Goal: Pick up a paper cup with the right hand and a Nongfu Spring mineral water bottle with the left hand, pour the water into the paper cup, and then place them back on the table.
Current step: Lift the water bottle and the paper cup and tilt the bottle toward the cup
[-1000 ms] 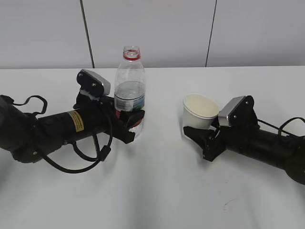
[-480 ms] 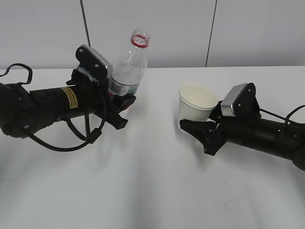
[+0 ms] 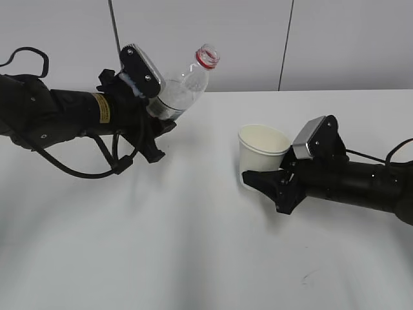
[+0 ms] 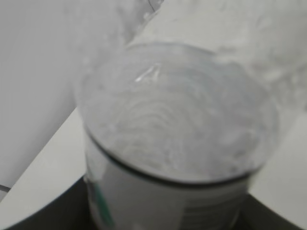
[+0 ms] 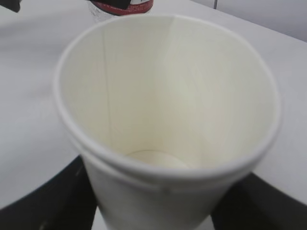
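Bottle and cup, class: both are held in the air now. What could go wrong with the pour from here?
1. The bottle is capless and already tilted toward the cup, yet its mouth is well to the cup's left; water could spill on the table if tipped further before closing the gap.
2. The right gripper holds the light, empty cup low on its wall; the stream might tip or shift it.

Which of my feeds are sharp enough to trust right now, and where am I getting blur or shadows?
Exterior view: sharp and evenly lit, with soft shadows on the table under both arms. Left wrist view: the bottle fills the frame, too close and badly blurred, label unreadable. Right wrist view: the paper cup is slightly soft at the near rim, inside readable and looks empty.
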Tool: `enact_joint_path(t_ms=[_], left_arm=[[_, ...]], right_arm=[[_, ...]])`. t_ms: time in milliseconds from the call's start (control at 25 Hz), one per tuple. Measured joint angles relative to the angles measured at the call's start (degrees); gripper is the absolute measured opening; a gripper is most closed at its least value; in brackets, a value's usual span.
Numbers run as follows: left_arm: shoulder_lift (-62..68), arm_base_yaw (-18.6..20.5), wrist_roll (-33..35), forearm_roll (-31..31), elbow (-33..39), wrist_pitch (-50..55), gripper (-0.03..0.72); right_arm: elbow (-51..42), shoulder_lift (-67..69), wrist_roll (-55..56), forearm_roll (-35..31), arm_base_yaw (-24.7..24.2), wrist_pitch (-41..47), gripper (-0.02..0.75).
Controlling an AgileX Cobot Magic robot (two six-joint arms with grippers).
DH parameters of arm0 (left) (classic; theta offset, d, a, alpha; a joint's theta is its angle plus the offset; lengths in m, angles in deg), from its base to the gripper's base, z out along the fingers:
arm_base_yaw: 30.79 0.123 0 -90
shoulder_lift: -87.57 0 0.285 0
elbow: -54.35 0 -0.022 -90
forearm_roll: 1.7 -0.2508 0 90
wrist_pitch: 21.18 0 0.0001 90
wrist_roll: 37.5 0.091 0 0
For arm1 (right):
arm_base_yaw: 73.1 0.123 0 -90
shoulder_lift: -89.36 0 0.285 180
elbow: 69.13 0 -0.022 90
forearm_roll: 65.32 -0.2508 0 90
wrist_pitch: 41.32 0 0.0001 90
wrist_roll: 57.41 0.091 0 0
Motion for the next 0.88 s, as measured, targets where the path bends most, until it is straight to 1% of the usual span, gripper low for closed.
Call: enact_joint_path(t_ms=[200,320,440,680,880], left_arm=[[0.00,0.00,0.24,-4.87,-0.45,1.57,0.347],[0.00,0.00,0.37,-7.50,-1.24,4.56,0.344],[0.00,0.00,0.52,-8.54,-2.54,7.40,0.344],[0.00,0.00,0.52,-14.03,-3.68,8.98,0.344],[0.00,0.00,0.52,-16.62,-3.68,9.05,0.344]], right_arm=[[3.25,0.00,3.42,3.17,0.00,0.75,0.461],[5.41,0.00,7.98,6.71,0.00,2.82,0.461],[7.49,0.00,12.82,11.79,0.00,4.88,0.460],[10.41,0.00,15.41,16.63,0.00,5.71,0.460],[11.76,0.00,16.94,19.21,0.00,5.84,0.460]])
